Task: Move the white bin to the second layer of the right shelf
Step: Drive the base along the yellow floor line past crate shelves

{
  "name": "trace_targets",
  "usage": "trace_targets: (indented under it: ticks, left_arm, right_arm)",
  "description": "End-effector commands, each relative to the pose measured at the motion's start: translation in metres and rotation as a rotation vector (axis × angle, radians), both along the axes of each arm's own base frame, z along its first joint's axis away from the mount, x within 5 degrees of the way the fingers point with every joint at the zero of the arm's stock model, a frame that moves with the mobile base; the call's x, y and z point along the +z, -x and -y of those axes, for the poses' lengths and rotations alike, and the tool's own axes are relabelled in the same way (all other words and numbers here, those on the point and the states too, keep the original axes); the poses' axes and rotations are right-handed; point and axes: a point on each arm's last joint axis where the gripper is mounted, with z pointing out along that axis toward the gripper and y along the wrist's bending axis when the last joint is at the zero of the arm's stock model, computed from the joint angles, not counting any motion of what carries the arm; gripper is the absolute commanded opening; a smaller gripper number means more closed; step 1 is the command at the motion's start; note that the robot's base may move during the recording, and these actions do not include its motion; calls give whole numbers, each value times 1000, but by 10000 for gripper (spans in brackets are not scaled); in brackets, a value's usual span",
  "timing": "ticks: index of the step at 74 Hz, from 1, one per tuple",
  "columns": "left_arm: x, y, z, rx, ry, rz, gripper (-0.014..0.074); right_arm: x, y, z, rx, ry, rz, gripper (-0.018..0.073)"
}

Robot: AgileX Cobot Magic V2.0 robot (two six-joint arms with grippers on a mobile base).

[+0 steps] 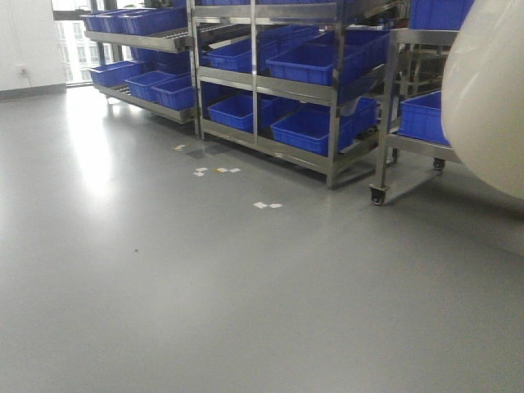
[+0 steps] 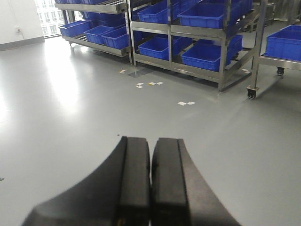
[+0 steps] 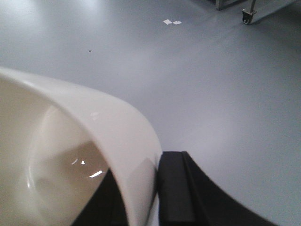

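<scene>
white bin (image 1: 490, 98): off the floor (image 1: 205, 286) and resting on no surface; fills the right edge of the front view, tilted, with its glossy wall covering part of the racks behind. Mouth and inner wall (image 3: 70, 155) seen close in the right wrist view, nothing visible inside.
right gripper (image 3: 141, 176): clamped on the bin's rim, one finger inside the wall and the other against the outside.
left gripper (image 2: 151, 141): fingers pressed together with nothing between them, hanging over bare floor, apart from the bin.
right shelf (image 1: 413, 144): probably the steel rack on a caster (image 1: 377, 195) at the right of the front view, a blue crate (image 1: 422, 116) on it, half hidden behind the bin. Well apart from the robot across open floor. Roller rails not made out from here, so the second layer cannot be picked out with confidence.
other racks: further left, loaded with blue crates (image 1: 311, 61).
step in hand: judged to be the carry — bin already gripped and raised, not yet at any rack.
next move: calls for closing the gap to the rack, bin high enough to clear the front bar, mouth levelled, base set onto the rails of a free stretch before any release.
risk: a one-sided rim pinch — the bin could swing or slip on the way.
</scene>
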Motion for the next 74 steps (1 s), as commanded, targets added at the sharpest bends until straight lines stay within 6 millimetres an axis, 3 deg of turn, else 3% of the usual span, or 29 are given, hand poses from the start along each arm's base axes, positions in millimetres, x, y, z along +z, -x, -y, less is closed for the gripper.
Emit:
trace_targets:
  ticks: [1, 74]
  left_arm:
    - [-4, -1, 0, -4, 9, 64, 85]
    - [-4, -1, 0, -4, 9, 64, 85]
  right_arm:
    - [19, -3, 1, -13, -34, 132, 56]
    - [19, -3, 1, -13, -34, 132, 56]
